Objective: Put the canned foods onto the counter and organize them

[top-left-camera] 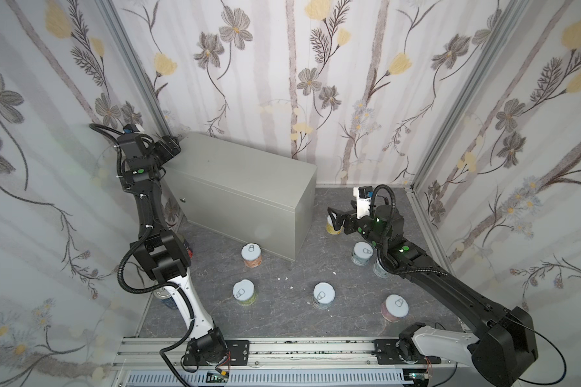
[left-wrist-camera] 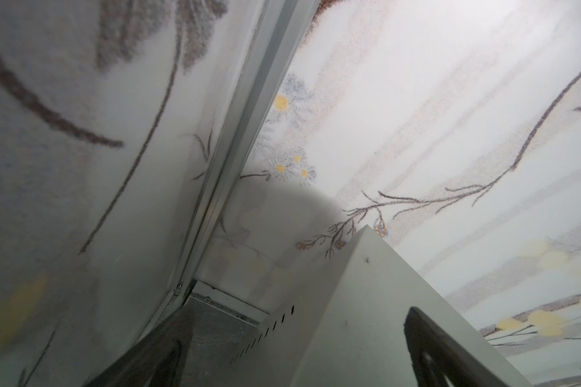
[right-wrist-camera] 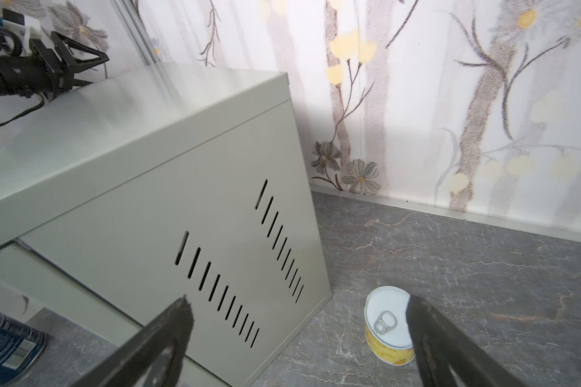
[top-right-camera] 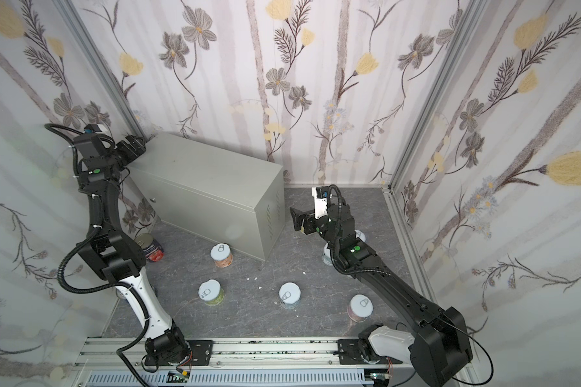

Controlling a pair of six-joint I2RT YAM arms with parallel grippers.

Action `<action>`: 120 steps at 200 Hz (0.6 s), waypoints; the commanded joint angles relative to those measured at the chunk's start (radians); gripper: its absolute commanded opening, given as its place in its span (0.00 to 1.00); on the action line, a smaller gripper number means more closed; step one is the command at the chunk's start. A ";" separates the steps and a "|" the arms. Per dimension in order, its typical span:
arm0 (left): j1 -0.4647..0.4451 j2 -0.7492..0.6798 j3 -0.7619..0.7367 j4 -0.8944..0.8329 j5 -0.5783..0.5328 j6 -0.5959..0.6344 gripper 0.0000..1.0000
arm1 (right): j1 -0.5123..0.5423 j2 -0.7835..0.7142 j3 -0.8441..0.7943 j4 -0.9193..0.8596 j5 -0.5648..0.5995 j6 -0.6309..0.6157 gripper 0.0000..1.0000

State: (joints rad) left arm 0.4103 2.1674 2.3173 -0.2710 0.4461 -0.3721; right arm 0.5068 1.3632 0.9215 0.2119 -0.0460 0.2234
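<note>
The counter (top-left-camera: 242, 181) (top-right-camera: 208, 181) is a light grey metal box at the back, its top bare. My left gripper (top-left-camera: 170, 149) (left-wrist-camera: 292, 348) hovers open and empty over the counter's (left-wrist-camera: 366, 301) back left corner. My right gripper (top-left-camera: 334, 217) (right-wrist-camera: 297, 321) is open well above a short yellow can (right-wrist-camera: 386, 325) (top-left-camera: 332, 230) on the floor beside the counter's vented end; one finger (right-wrist-camera: 426, 335) overlaps its rim. Short cans stand in front: orange (top-left-camera: 251, 255), green (top-left-camera: 244, 292), blue (top-left-camera: 323, 295), pink (top-left-camera: 395, 307). A tall dark blue can (top-right-camera: 150, 248) stands left of the counter.
Two more short cans (top-left-camera: 362, 253) (top-left-camera: 379, 268) sit partly under my right arm. Another dark can (top-left-camera: 166, 298) is half hidden behind my left arm. Flowered walls close in on three sides. A metal rail (top-left-camera: 282, 351) runs along the front edge.
</note>
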 commanded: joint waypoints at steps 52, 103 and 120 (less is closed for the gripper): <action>-0.063 -0.094 -0.094 -0.023 0.095 -0.011 0.98 | -0.119 0.080 0.063 0.106 -0.069 0.126 1.00; -0.102 -0.188 -0.226 -0.024 0.115 0.013 0.96 | -0.169 0.172 0.166 0.068 -0.064 0.176 1.00; -0.123 -0.230 -0.270 -0.023 0.095 0.025 0.96 | -0.181 0.199 0.194 0.065 -0.066 0.184 1.00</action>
State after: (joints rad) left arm 0.3180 1.9907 2.0911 -0.2829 0.4881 -0.3443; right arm 0.3386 1.5307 1.0779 0.2684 -0.1062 0.3779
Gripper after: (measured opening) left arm 0.962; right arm 0.996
